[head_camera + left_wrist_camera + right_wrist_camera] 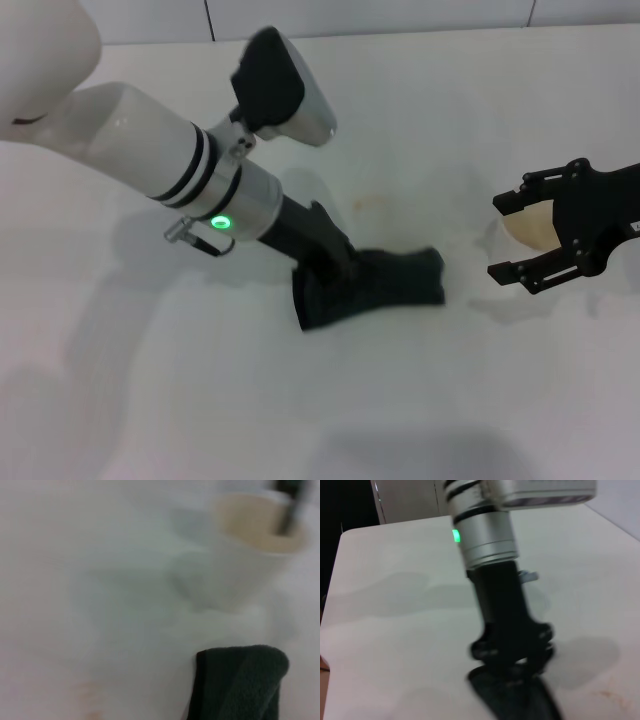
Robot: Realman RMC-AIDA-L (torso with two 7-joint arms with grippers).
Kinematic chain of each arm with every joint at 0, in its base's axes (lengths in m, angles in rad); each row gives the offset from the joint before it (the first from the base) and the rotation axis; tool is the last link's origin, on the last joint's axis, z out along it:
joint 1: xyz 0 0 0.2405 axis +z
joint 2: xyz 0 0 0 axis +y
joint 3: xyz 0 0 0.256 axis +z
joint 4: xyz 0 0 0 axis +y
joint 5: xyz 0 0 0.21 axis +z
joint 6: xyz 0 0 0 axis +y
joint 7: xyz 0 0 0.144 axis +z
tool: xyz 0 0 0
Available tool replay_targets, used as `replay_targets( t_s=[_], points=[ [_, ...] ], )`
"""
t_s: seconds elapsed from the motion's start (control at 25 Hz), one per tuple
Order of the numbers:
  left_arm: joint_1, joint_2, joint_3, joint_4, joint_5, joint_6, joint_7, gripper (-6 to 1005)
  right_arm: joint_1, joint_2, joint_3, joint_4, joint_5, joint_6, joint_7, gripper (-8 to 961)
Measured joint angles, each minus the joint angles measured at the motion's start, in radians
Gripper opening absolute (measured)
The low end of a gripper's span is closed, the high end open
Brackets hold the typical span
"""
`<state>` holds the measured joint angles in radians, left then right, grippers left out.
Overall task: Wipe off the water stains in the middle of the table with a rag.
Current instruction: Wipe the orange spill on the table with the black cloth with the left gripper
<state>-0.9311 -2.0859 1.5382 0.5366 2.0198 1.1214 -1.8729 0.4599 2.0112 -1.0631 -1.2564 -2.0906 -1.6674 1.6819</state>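
Note:
The dark green-black rag (385,285) lies on the white table (150,400) at the centre. My left gripper (335,268) is shut on the rag's left end and holds it down on the tabletop. The right wrist view shows the same grip (515,667) on the rag (520,702). The water stains (372,200) are faint orange-brown traces just beyond the rag. They also show in the left wrist view (90,702) and in the right wrist view (610,695). My right gripper (515,235) is at the right, with its jaws apart on either side of a paper cup.
The white paper cup (530,228) with a tan inside stands at the right, close to the rag's right end; in the left wrist view the cup (250,550) is just beyond the rag (240,685). A wall runs along the table's far edge (400,32).

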Motion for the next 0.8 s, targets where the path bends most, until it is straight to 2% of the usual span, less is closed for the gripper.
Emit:
replay_targets(
  t_s=[0.28,0.48,0.52,0.64,0.8],
  points=[
    [-0.006,0.004,-0.011,-0.022,0.096,-0.171,-0.122,91,0.002,0.001,0.0,0.006,0.0,0.0,0.0,840],
    [-0.001,0.005,-0.032,-0.023,0.155,-0.237,-0.192,92,0.0,0.001,0.0,0.008,0.0,0.003,0.001,840],
    [0.003,0.006,-0.09,-0.023,0.2,-0.264,-0.211,92,0.0,0.001,0.0,0.009,0.0,0.004,0.001,840],
    [0.016,0.006,-0.182,-0.012,0.234,-0.277,-0.22,93,0.0,0.001,0.0,0.009,0.0,0.004,0.001,840],
    [0.044,0.006,-0.226,0.029,0.237,-0.279,-0.218,94,0.0,0.001,0.0,0.009,0.0,0.005,0.001,840]
  ],
)
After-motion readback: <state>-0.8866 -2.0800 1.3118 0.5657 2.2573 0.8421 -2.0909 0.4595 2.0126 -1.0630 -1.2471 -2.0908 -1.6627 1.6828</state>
